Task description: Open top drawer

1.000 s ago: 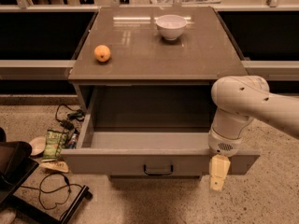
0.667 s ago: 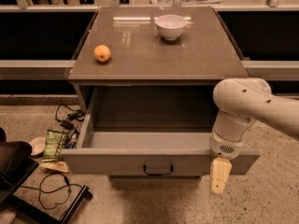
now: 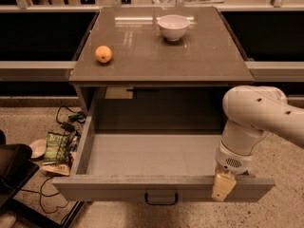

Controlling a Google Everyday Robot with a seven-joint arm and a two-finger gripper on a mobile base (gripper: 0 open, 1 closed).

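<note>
The top drawer (image 3: 142, 153) is pulled far out of the grey cabinet, and its deep grey box shows nothing inside. Its flat front (image 3: 109, 190) faces me, with the small black bar handle (image 3: 161, 198) at the lower middle. My gripper (image 3: 223, 186) hangs down from the white arm (image 3: 251, 122) at the right. It sits against the top edge of the drawer front, well to the right of the handle. The arm hides the drawer's right rear corner.
An orange (image 3: 103, 54) and a white bowl (image 3: 173, 26) stand on the cabinet top (image 3: 190, 61). On the floor to the left lie cables (image 3: 66, 120), a snack bag (image 3: 56, 147) and a black object (image 3: 12, 172). Dark shelving flanks the cabinet.
The drawer front has come further out toward the camera. My gripper has moved the same way, staying at the front's right end.
</note>
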